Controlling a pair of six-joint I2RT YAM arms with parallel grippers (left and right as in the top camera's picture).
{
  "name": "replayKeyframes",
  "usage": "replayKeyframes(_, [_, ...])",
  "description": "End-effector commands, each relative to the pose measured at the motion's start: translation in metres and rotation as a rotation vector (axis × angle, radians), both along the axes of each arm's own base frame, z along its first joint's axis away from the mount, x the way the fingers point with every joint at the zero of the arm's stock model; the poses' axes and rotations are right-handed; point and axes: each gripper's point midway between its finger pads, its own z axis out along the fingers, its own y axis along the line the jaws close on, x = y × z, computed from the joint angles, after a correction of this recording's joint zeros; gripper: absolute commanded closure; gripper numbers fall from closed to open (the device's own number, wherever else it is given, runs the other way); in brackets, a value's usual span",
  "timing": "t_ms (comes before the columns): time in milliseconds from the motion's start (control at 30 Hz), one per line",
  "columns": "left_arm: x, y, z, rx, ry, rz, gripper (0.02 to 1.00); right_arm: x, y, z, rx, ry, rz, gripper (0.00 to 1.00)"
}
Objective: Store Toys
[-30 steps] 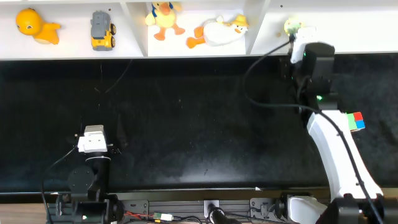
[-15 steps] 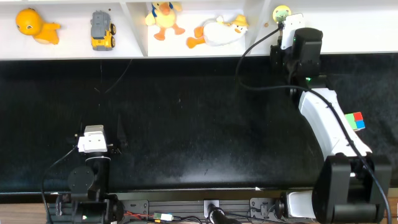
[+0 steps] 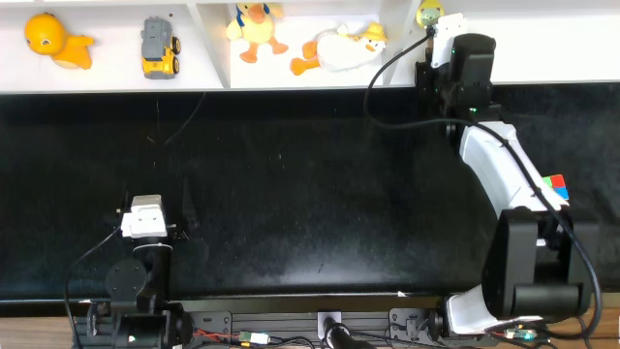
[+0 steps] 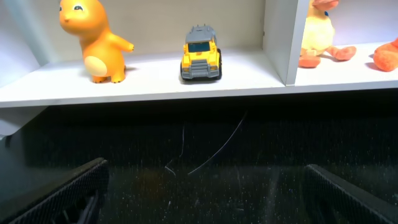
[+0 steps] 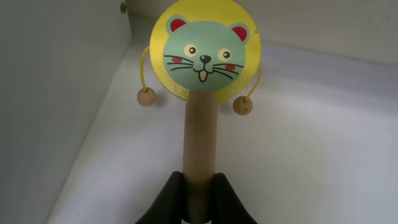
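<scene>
Wooden-handled rattle drum point(image 5: 202, 62), with a yellow rim, a teal cat face and two small beads on strings, is held by the right gripper point(image 5: 198, 182). Its two black fingers point(image 5: 171, 193) pinch the lower end of the handle. The drum's round head points into the right-hand compartment of the white shelf point(image 3: 310, 79), close to the compartment's side wall. Whether the drum touches the shelf floor cannot be told.

The right arm reaches from its base across the black table surface point(image 3: 310, 184) up to the shelf. A multi-coloured cube point(image 3: 554, 188) lies on the black surface just beside that arm.

The left gripper point(image 4: 205, 167) is held nearly level, well above the black surface near its own base, well apart from the shelf, with its fingers spread wide and nothing between them.

In the shelf's left compartment an orange duck-like figure point(image 4: 93, 40) stands upright, with a yellow and grey toy truck point(image 4: 201, 55) near it. The middle compartment holds a yellow plush duck with orange feet point(image 3: 256, 29) and, beside it, a white plush duck point(image 3: 341, 48) lying on its side.
</scene>
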Motion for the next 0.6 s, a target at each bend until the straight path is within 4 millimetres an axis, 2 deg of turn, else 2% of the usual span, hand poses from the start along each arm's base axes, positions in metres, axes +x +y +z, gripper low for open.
replayKeyframes(33, [0.0,-0.003,0.001,0.019,-0.006,-0.014,0.02,0.008,0.009,0.004,0.015,-0.015,0.029,0.954])
replayKeyframes(433, [0.0,-0.003,0.001,0.019,-0.005,-0.014,0.02,0.007,0.013,-0.014,0.044,0.031,0.038,0.947])
replayKeyframes(600, [0.0,-0.003,0.001,0.019,-0.006,-0.014,0.02,0.005,0.013,-0.021,0.056,0.054,0.03,0.899])
